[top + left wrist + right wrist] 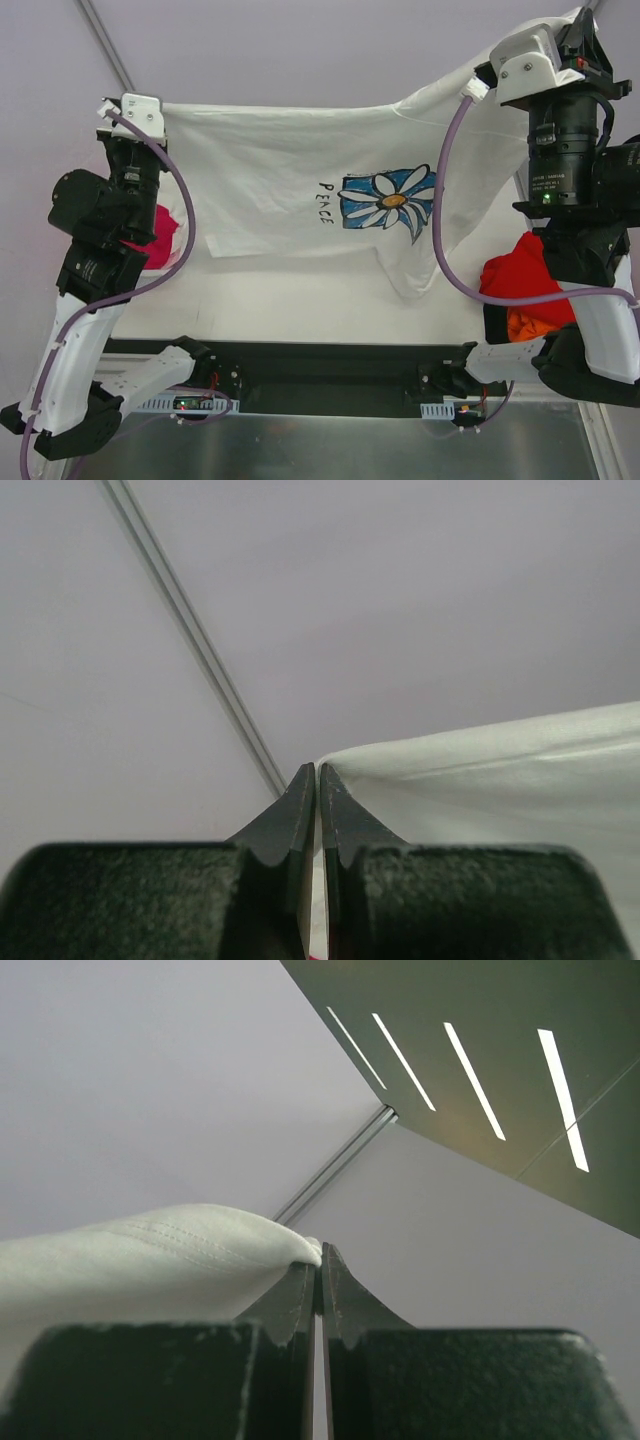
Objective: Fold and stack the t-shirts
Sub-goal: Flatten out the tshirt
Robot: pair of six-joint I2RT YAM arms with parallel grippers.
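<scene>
Altogether: four tees, two grippers.
Colours: one white tee (270, 190), one pink tee (160, 238), one red tee (522, 268), one orange tee (530, 325).
White tee: stretched wide between the grippers, print facing the top camera. It shows a blue daisy (390, 202) with "PEACE" (325, 203) beside it, and its lower edge sags.
Left gripper (317, 772): jaws clamped on one top corner of the white tee.
Right gripper (318, 1252): jaws clamped on the other corner, at a stitched hem.
Others: pink tee crumpled by the left arm; red tee heaped on the orange tee by the right arm.
</scene>
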